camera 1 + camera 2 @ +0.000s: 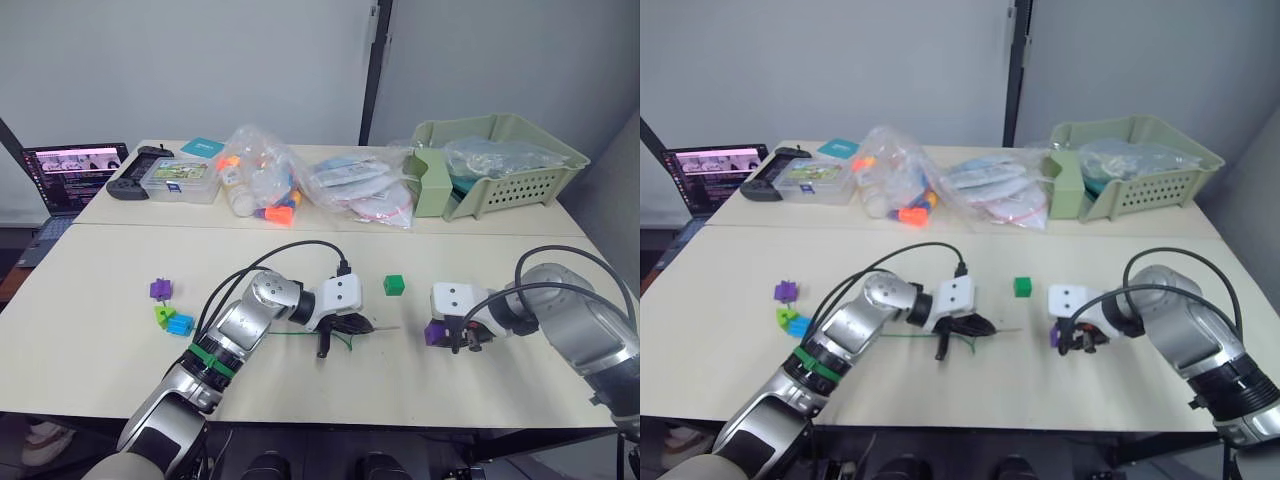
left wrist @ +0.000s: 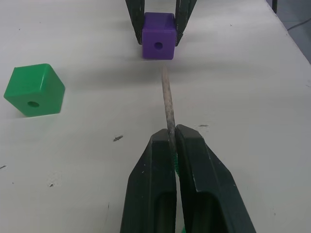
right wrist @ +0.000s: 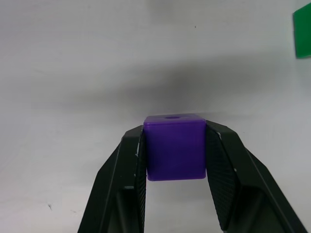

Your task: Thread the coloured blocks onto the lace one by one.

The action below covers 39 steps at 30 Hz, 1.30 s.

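The purple block [image 2: 158,42] sits low over the tabletop [image 1: 120,350], pinched on two opposite sides by the right gripper [image 3: 175,160], with one of its holes facing the lace [image 2: 168,109]. It looks light, hard and smooth, so a flat-sided pinch clear of that hole suits it. The lace's stiff tip points at that hole, just short of it, clamped near its end in the left gripper [image 2: 174,145]; behind the grip the green cord is limp and trails on the tabletop. The dark green block [image 1: 393,285] lies near. Another purple block [image 1: 160,289], a lime block [image 1: 164,314] and a blue block [image 1: 180,324] wait well to the left.
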Each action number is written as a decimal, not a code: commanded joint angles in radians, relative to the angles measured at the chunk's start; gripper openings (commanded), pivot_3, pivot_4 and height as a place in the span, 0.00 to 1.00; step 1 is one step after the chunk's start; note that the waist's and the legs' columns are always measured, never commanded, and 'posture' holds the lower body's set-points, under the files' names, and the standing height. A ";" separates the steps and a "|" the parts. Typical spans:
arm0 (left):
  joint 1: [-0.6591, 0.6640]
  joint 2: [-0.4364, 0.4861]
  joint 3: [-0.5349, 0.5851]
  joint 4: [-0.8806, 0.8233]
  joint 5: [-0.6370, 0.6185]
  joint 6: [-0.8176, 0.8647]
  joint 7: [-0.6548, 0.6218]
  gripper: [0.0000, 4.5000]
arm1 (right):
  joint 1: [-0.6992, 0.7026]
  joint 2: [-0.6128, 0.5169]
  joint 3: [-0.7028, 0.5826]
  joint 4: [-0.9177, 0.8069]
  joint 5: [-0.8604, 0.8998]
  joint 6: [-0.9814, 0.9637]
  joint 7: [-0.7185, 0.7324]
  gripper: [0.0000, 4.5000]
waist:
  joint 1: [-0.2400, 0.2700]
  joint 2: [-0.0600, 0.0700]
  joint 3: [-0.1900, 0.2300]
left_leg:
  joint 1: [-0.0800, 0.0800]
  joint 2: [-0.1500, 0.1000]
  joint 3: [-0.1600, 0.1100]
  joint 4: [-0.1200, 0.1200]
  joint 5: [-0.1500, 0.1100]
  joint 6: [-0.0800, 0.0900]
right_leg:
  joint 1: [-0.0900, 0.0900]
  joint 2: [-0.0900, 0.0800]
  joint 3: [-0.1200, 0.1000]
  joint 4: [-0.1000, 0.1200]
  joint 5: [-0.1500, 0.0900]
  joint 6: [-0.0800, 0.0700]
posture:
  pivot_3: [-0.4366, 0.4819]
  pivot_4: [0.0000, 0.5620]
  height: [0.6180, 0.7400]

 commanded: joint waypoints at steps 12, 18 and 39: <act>-0.061 -0.053 -0.044 0.082 0.045 -0.076 -0.031 0.00 | 0.045 0.087 0.007 -0.109 0.068 0.199 -0.064 0.26 | -0.006 -0.001 0.000 | 0.003 0.001 0.000 0.000 0.000 0.000 | 0.002 0.001 0.000 0.000 0.000 0.000 | 0.48 0.27 0.98; -0.082 -0.081 -0.050 0.136 0.075 -0.096 -0.018 0.00 | 0.048 0.081 0.000 -0.113 0.074 0.195 -0.058 0.26 | -0.007 -0.001 0.000 | 0.004 0.001 0.000 0.000 0.000 0.000 | 0.002 0.001 0.000 0.000 0.000 0.000 | 0.48 0.27 0.98; -0.137 -0.160 -0.047 0.246 0.109 -0.160 -0.009 0.00 | 0.026 0.070 0.007 -0.129 0.094 0.196 -0.059 0.26 | -0.004 -0.001 0.000 | 0.003 0.000 0.000 0.000 0.000 0.000 | 0.002 0.001 0.000 0.000 0.000 0.000 | 0.48 0.27 0.98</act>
